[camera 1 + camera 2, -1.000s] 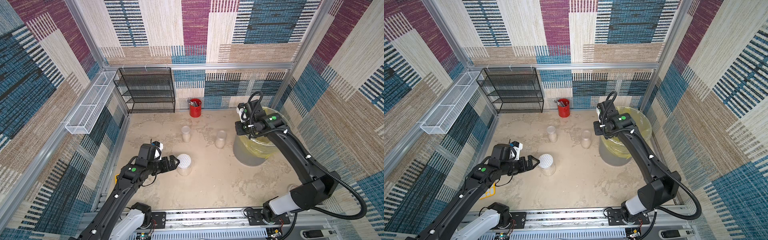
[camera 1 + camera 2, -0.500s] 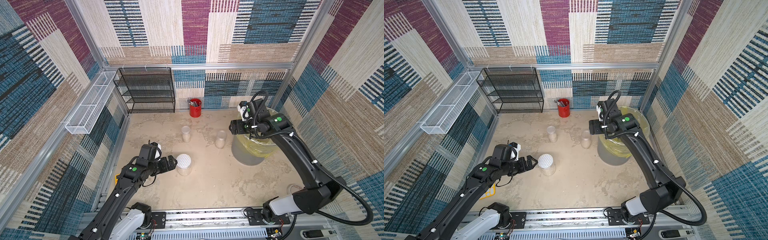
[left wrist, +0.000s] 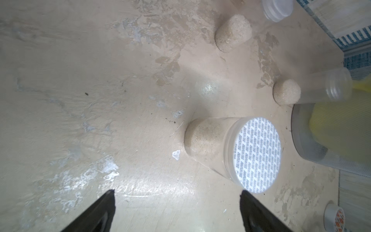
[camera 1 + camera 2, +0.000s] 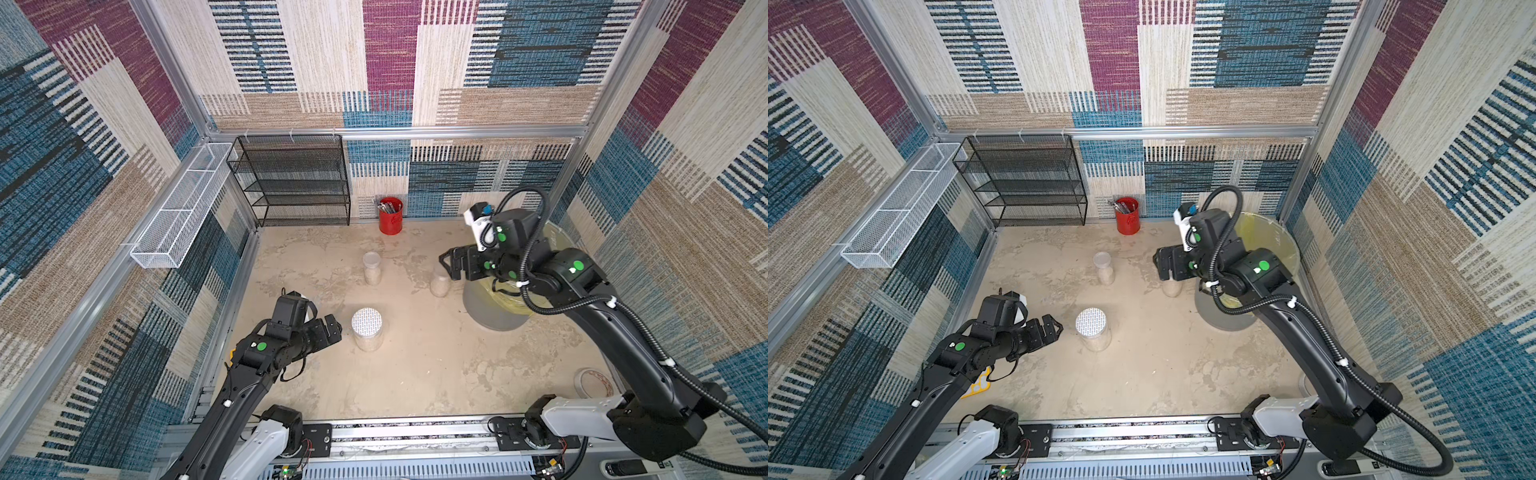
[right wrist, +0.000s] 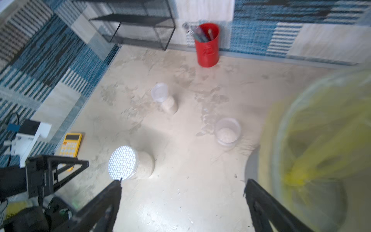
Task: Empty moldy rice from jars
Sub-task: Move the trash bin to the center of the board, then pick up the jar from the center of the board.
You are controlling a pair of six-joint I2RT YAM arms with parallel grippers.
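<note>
Clear plastic, three upright cylinders on the beige worktop (image 4: 436, 374): wide jar w/ patterned foil seal (image 4: 367, 330), narrow lidded jar (image 4: 372, 268) further back, narrow open jar (image 4: 439, 284) just beside the grey bin w/ yellow liner (image 4: 494, 309). Moldy rice (image 3: 204, 140), pale beige grains, fills the lower part of all three. Nothing emptied yet, so by my read the task is at its start.

Left arm's fingers (image 4: 333, 328): spread wide, nothing between them, held well above the worktop & tilted steeply down, tips aimed at the wide jar's side, near it but not touching. In the left wrist view the jar is ahead of the tips but off-centre, closer to one finger's line than the other.

Right arm's fingers (image 4: 448, 262): also wide & empty, raised, near the narrow open jar & the bin rim, touching neither.

Key relation: the wide jar's long axis is vertical and the fingers come at it pointing steeply down. So going fwd w/ a small sideways correction should put the wall between them. Left arm is clearly nearer that jar; right arm is nearer the open jar + bin. The seal prob. has to come off before pouring. Risk: an off-centre approach nudges or tips the jar.
</note>
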